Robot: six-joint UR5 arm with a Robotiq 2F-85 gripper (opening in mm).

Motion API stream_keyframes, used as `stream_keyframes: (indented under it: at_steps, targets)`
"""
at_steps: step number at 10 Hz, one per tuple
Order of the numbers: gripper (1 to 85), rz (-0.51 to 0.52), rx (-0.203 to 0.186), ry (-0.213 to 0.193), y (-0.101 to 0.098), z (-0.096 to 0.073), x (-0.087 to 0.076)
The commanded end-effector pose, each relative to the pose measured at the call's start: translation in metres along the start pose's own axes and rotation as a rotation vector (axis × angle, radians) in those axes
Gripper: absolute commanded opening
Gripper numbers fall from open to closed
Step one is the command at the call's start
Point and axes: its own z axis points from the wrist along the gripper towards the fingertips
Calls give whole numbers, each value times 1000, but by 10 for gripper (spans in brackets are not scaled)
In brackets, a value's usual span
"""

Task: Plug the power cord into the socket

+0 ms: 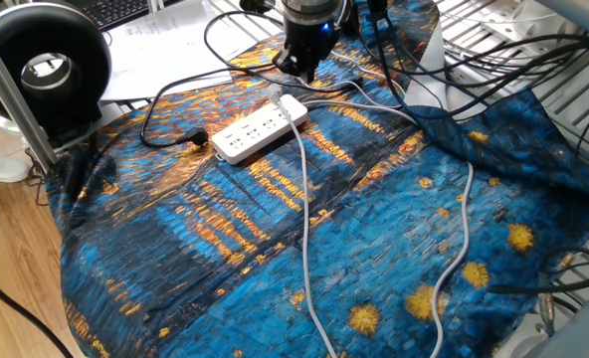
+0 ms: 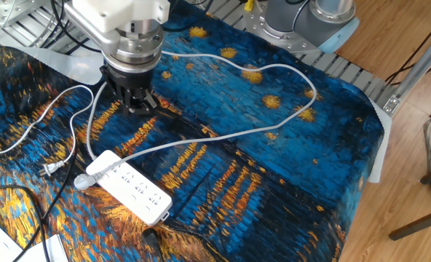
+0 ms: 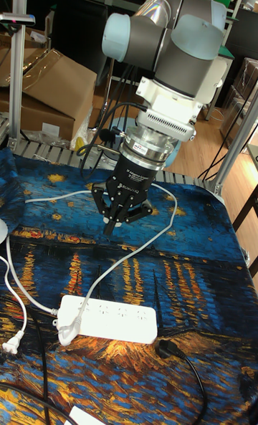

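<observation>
The socket (image 1: 260, 128) (image 2: 132, 188) (image 3: 107, 319) is a white power strip lying flat on the blue and gold cloth. The power cord (image 1: 305, 219) (image 2: 223, 136) (image 3: 136, 249) is a pale grey cable snaking across the cloth. Its round plug (image 2: 82, 181) (image 3: 64, 335) rests at the strip's end; whether it is seated there I cannot tell. My gripper (image 1: 302, 73) (image 2: 137, 109) (image 3: 110, 229) hangs above the cloth beyond that end, clear of the strip and the plug. Its fingers are together and hold nothing.
A black cable with a black plug (image 1: 197, 136) (image 3: 168, 349) lies by the strip's other end. A thin white lead with a two-prong plug (image 2: 48, 169) (image 3: 9, 344) lies beside it. A black round fan (image 1: 42, 63) and papers sit off the cloth.
</observation>
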Motion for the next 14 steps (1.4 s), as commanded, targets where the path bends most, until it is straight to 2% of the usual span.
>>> stream_keyframes:
  at_steps: [1,2,3,4,5,6,7,8,10,11,14]
  targets:
    - [13,13,-3,-16,0,-1,-4]
    - [13,14,5,-13,-2,-1,-4]
    - [13,10,-18,-12,3,0,-5]
    - [13,2,-41,6,8,0,-2]
    - [13,-51,-60,35,10,0,1]
    - [13,-53,-48,39,7,-1,-2]
    - [13,-54,-17,43,2,-2,-7]
    - [13,-49,-12,51,6,-2,-12]
    - [27,-65,-15,60,9,3,-27]
    - [33,-78,15,76,1,9,-38]
    - [33,-103,51,89,-10,25,-76]
